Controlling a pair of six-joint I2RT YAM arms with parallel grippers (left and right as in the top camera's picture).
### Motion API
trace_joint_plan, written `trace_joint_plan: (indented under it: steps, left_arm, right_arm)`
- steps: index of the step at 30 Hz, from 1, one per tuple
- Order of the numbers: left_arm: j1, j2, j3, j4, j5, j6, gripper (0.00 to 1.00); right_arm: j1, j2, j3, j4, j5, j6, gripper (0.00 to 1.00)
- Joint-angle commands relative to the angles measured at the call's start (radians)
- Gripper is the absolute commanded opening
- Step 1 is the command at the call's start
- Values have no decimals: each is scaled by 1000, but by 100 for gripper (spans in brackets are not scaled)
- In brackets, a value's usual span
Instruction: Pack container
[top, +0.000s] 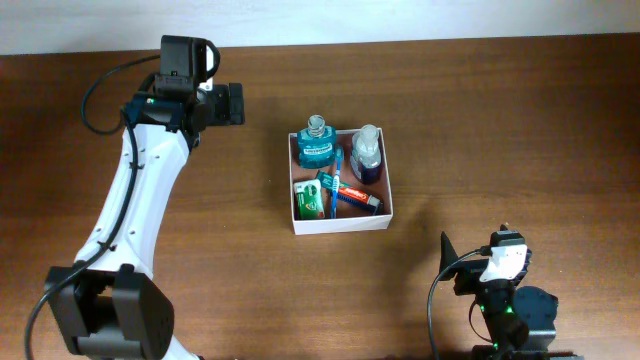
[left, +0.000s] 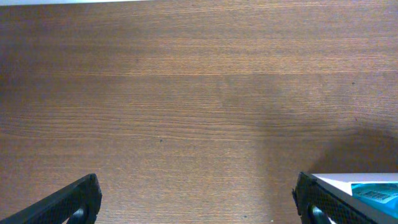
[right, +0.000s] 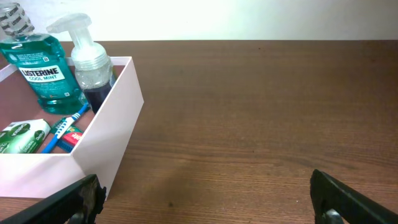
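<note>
The container (top: 341, 223) sits mid-table, a shallow white-walled box with a reddish-brown floor. Inside it stand a teal mouthwash bottle (top: 315, 144) and a clear pump bottle (top: 367, 153). A green-and-white box (top: 311, 199), a blue toothbrush (top: 335, 181) and a red toothpaste tube (top: 358, 197) lie beside them. My left gripper (top: 232, 104) hovers open to the container's upper left, nothing between its fingers (left: 69, 201). My right gripper (top: 455, 267) is open low at the front right, empty, with the container wall (right: 104, 132) just left of it.
Bare brown wood lies under both grippers. A corner of the container (left: 349, 181) shows at the lower right of the left wrist view. A pale wall runs along the table's far edge (top: 420, 38).
</note>
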Motion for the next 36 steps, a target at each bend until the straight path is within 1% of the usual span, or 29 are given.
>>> trace_joint_plan:
  steps: [1, 12, 16, 24, 28, 29, 32, 36]
  left_arm:
    - [3, -14, 11, 2, -6, -10, 99]
    - [-1, -18, 9, 2, -6, -10, 99]
    - [-26, -74, 9, -18, -7, -9, 99]
    - [-84, -352, -1, -87, -37, -8, 100]
    - [-84, -514, -18, -106, -37, -9, 99]
    - [-84, -592, -28, -123, -37, -6, 99]
    - [-81, -697, -34, -174, -37, 6, 100]
    - [-42, -847, -41, -243, -37, 6, 99]
  right_arm:
    - [8, -6, -11, 1, 9, 8, 98]
    - [8, -6, -11, 1, 9, 8, 98]
    - [8, -6, -11, 1, 9, 8, 98]
    - [8, -6, -11, 0, 9, 8, 98]
    - [8, -6, -11, 1, 9, 8, 98]
    - [8, -6, -11, 0, 9, 8, 98]
    - [8, -6, -11, 1, 9, 8, 98]
    - [8, -6, -11, 1, 9, 8, 98]
